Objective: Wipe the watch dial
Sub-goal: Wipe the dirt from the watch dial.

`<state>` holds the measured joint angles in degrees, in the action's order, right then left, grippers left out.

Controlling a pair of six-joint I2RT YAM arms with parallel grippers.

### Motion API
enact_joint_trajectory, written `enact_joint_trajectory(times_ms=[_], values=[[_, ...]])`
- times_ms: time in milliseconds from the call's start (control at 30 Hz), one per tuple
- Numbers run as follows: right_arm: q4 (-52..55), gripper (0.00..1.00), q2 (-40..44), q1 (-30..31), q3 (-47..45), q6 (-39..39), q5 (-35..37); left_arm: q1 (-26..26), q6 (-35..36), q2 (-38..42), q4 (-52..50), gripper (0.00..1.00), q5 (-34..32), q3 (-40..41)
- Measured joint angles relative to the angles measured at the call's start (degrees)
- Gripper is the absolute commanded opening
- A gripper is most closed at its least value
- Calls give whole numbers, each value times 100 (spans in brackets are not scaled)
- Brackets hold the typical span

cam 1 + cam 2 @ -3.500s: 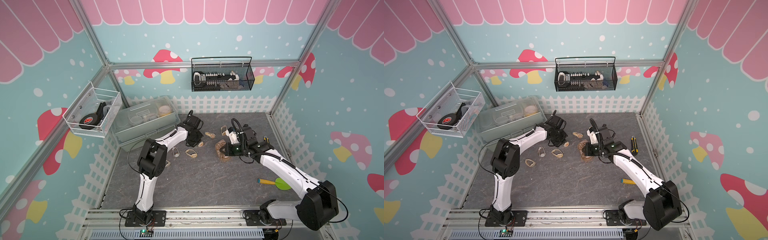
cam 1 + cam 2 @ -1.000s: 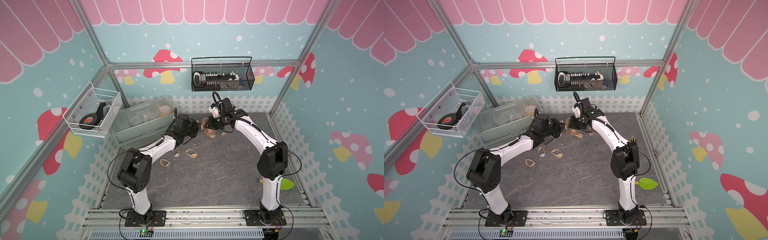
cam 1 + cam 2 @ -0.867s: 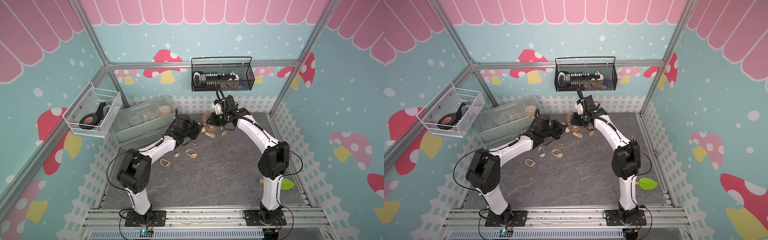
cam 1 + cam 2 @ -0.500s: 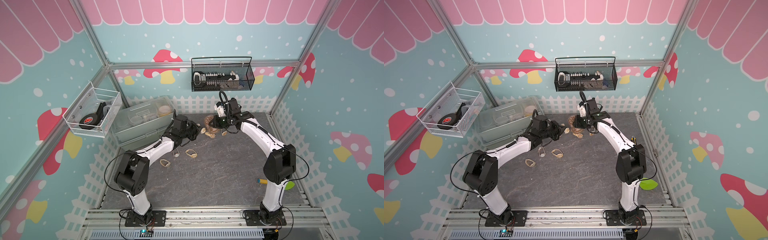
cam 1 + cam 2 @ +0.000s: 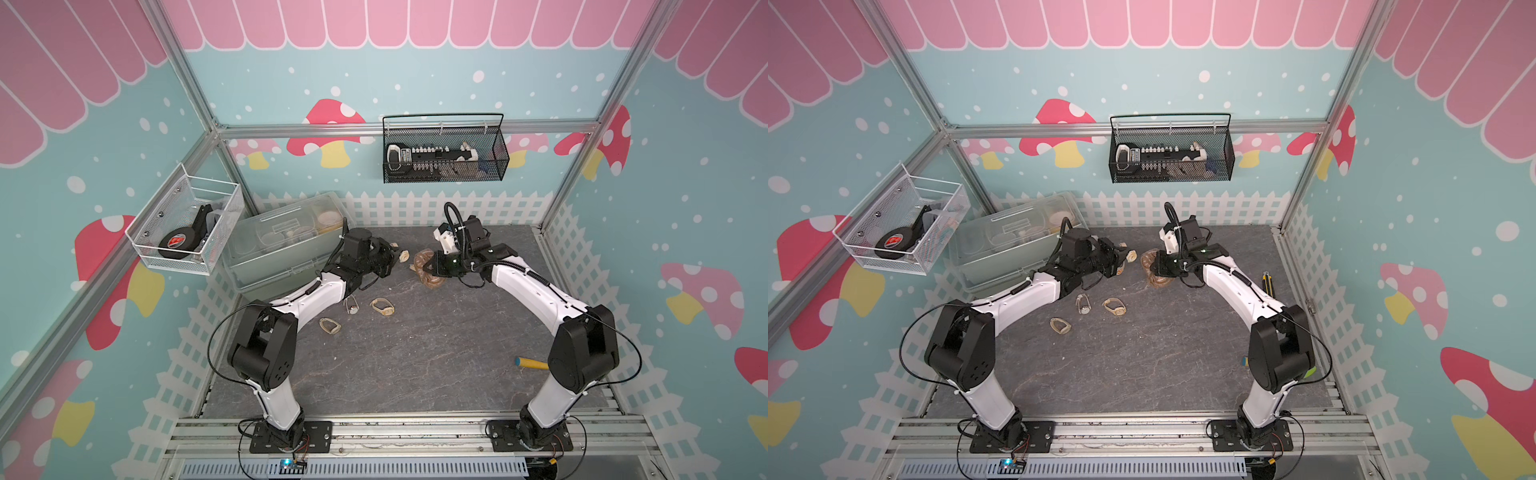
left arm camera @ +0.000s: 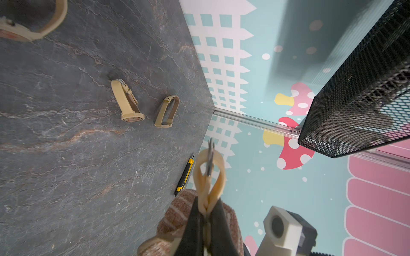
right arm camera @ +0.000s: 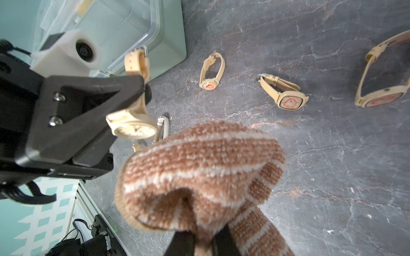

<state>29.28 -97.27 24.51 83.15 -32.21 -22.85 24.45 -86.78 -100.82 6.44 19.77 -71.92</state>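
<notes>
Near the back edge of the bench, the left gripper pinches a cream watch, round pale dial, by its strap. The right gripper clamps one brown-striped cloth just beside it. Four other watches lie on the bench in the right wrist view.

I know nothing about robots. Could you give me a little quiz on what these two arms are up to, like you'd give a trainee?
1. What does the right pincer hold? A: a bottle. B: a cloth. C: a spoon.
2. True or false: the left pincer is empty.
3. What shape is the dial of the watch held by its strap?

Key: 1 B; 2 false; 3 round.
</notes>
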Motion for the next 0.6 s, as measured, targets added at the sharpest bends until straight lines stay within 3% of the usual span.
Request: enact_joint_trajectory(times_ms=[600], values=[[-247,0,1193,225,-1458,-46,0,0,-153,-413,-17,0,-26,-151]])
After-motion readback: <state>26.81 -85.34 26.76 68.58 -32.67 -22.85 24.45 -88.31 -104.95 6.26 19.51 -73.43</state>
